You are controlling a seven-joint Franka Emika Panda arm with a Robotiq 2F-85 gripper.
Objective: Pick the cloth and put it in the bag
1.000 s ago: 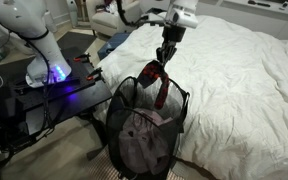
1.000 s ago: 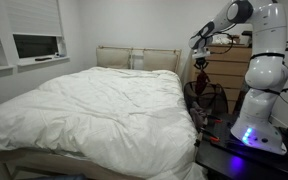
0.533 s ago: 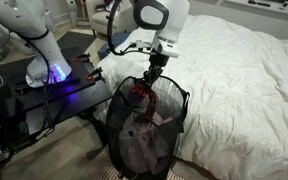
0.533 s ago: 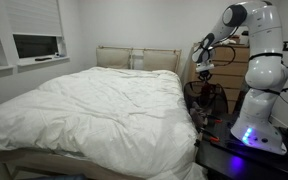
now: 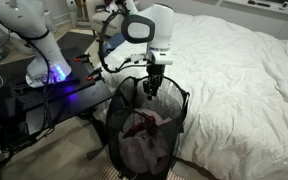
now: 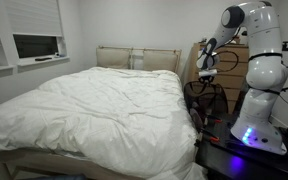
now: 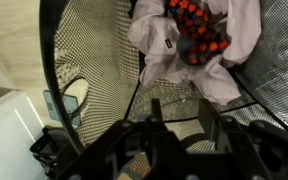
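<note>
Down in the bag (image 5: pixel 119 112), on top of the pinkish-grey clothes (image 5: pixel 139 148): the cloth (image 5: pixel 136 125). Lies there in a small crumpled bunch, so no clear long way to it (just a red and black lump in the wrist view, cloth (image 7: pixel 194 30) on pale clothes (image 7: pixel 149 35)). Touches the clothes under it, not the mesh wall, as far as can be seen.

Right above, at the mouth of the bag: the gripper (image 5: pixel 152 88). Points down at a slant into the opening. Stands with jaws apart and holds nothing; only mesh and bag bottom show between them in the wrist view. Sits about over the middle of the opening in an exterior view, gripper (image 6: pixel 206 76) over bag (image 6: pixel 206 102).

So: cloth below, gripper above, well apart, nothing in between. Only one arm here, so no choice of which is nearer. Looks like the putting-in part is done. Next, most likely, straight up and away; needs care not to catch the top of the bag beside the white bed (image 5: pixel 239 70).
</note>
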